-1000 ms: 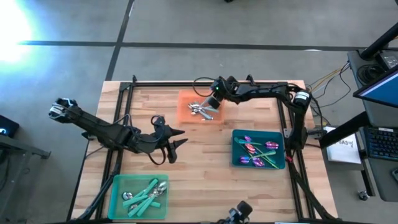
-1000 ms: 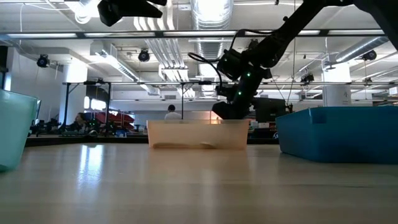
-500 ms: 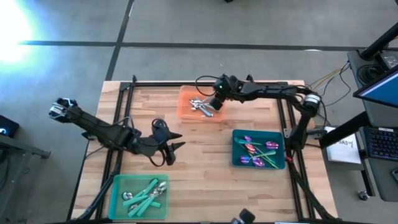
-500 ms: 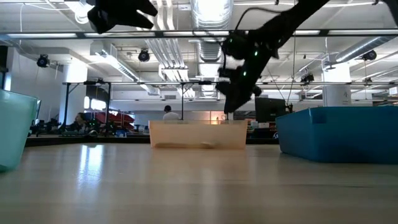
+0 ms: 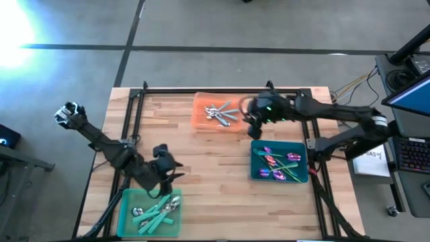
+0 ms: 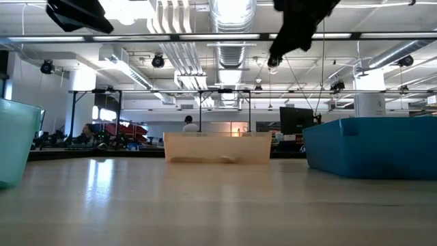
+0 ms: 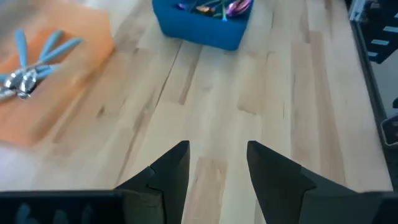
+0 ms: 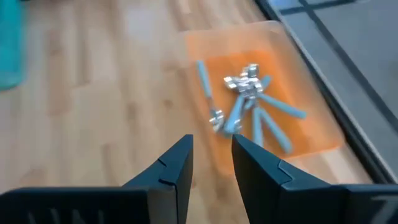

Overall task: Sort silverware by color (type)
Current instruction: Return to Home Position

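1. My left claw (image 5: 168,176) hangs over the bare wooden table (image 5: 201,161), fingers apart and holding nothing. In the low view it sits high, well clear of the tabletop.
2. Just beside and below that claw lies the flat green rectangular tray (image 5: 127,202). The teal-handled silver utensils (image 5: 158,212) are heaped inside it, with at least one plain shiny spoon among them.
3. Well ahead of the left claw, and just in front of my right one, is the flat orange rectangular tray (image 5: 201,121). It holds the pale blue-handled silver utensils (image 8: 249,106) in a loose pile, all inside its rim.
4. My right claw (image 5: 250,119) floats just off the orange tray's edge and points at it. Its fingers stand a narrow gap apart and are empty. It too rides high in the low view.
5. Near the right claw, on its other side from the orange tray, the flat blue-teal rectangular tray (image 5: 256,173) contains the iridescent purple-pink utensils (image 5: 277,161).
6. I see no loose piece on the table, so I judge the sorting done and this step to be the right arm's move away from the orange tray. Next I would reach my right arm out over the blue-teal tray, keeping both claws high enough to pass over the tray rims.
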Controlling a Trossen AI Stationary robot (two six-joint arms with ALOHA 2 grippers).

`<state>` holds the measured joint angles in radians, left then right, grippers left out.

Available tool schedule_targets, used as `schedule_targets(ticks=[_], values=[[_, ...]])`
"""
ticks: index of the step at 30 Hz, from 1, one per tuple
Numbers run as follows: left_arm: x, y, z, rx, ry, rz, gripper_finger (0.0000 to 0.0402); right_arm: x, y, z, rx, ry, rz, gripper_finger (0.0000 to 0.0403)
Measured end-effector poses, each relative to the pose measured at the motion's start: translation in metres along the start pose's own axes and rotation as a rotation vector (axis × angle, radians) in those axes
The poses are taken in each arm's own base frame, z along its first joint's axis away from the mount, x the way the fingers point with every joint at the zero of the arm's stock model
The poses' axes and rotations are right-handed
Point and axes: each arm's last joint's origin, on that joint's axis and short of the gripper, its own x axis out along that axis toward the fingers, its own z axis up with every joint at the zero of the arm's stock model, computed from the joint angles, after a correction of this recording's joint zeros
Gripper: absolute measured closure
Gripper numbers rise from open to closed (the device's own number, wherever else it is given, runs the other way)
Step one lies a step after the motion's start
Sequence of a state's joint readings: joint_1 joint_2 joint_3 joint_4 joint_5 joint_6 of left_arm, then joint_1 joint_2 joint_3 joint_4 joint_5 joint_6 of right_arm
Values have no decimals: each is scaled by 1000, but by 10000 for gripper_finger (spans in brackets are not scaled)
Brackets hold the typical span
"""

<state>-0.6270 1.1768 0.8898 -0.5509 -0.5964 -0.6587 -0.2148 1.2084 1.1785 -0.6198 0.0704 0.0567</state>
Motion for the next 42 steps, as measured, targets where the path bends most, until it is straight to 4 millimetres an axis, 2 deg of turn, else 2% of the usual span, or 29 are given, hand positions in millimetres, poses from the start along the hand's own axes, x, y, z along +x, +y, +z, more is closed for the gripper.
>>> schedule_targets(ticks=[5,11,21,34,42], values=[[-17,-7,-12,59,-38,13,256,-32,15,-26,29,-25,56,302],[-26,-5,-24,88,-68,18,256,-40,16,-66,128,-20,84,302],[-29,5,-28,70,-88,25,256,-21,13,-122,182,-40,96,305],[-31,12,-31,41,-121,54,256,18,12,-177,242,-141,124,310],[-31,12,-30,40,-129,61,256,32,10,-208,322,-192,145,316]])
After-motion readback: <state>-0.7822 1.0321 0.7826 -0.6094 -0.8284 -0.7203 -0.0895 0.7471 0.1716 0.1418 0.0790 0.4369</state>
